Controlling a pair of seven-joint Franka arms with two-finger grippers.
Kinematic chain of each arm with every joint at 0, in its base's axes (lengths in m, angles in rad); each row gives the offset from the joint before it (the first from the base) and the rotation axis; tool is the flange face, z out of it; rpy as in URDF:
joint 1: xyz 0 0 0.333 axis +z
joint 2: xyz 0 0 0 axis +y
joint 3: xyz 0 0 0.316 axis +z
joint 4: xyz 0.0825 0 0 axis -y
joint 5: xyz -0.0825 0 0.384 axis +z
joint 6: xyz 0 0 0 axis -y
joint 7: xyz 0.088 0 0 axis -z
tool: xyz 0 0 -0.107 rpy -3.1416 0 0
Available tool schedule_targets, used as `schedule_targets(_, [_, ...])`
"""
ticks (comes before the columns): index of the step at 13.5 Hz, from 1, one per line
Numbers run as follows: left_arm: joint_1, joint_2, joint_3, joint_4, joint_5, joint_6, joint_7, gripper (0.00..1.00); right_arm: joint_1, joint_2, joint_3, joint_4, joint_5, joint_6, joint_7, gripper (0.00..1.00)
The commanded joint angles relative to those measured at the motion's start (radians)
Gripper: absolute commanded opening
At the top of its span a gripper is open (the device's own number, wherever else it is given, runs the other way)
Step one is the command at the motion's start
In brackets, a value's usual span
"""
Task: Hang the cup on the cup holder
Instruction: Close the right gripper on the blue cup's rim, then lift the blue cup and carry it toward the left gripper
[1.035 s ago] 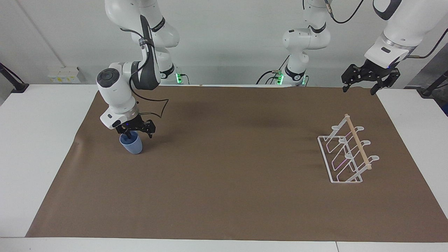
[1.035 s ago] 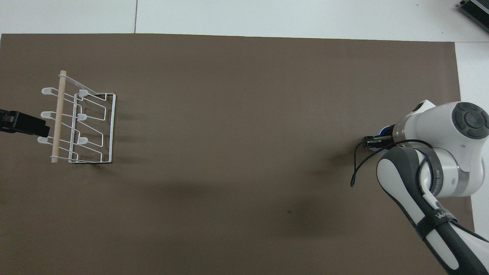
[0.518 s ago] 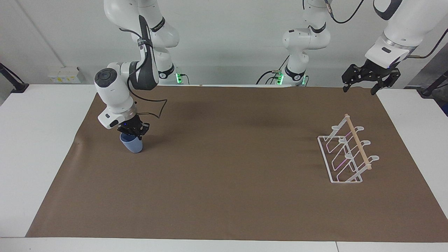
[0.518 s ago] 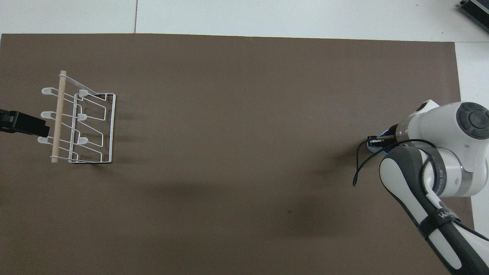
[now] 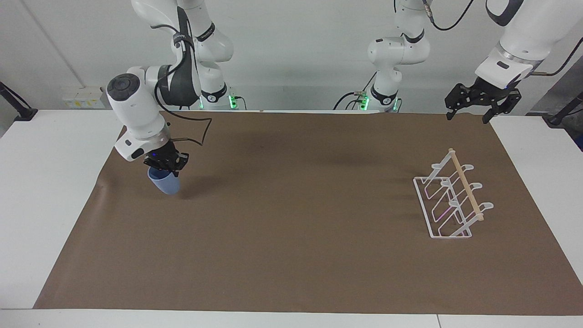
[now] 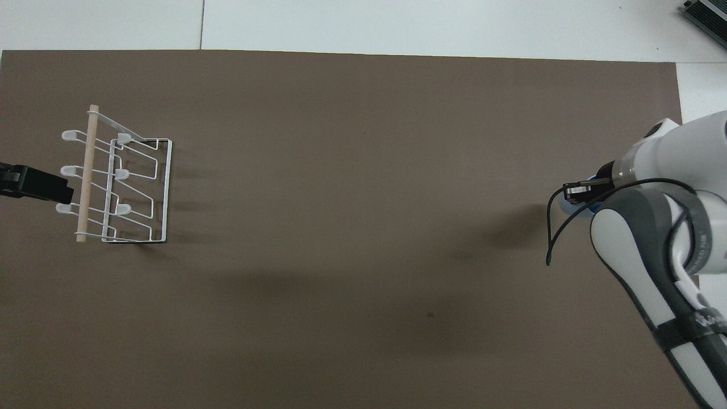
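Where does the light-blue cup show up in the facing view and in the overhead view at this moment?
Facing view: the cup hangs tilted from the right gripper, just above the brown mat at the right arm's end.
Overhead view: only a sliver of the cup shows under the right gripper.
Shared landmark: the cup holder at the left arm's end.

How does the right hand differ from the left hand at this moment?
The right hand is shut on the cup, lifted and tilted over the mat; the left hand is open and holds nothing. The right hand hangs low; the left hand waits high near the cup holder. Both are black.
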Motion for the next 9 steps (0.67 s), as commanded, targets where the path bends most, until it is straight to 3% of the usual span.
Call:
schedule_targets(1, [0.006, -0.028, -0.003, -0.029, 0.006, 0.008, 0.0, 1.0, 0.01, -0.017, 0.005, 0.166, 0.009, -0.166, -0.031, 0.0])
schedule_targets(5, [-0.004, -0.028, -0.003, -0.029, 0.006, 0.01, 0.002, 1.0, 0.015, -0.074, 0.005, 0.185, 0.009, -0.191, -0.032, 0.0])
schedule_targets(9, [0.026, -0.027, 0.003, -0.03, 0.009, 0.021, 0.002, 1.0, 0.015, -0.076, 0.035, 0.184, 0.03, -0.183, -0.032, 0.0])
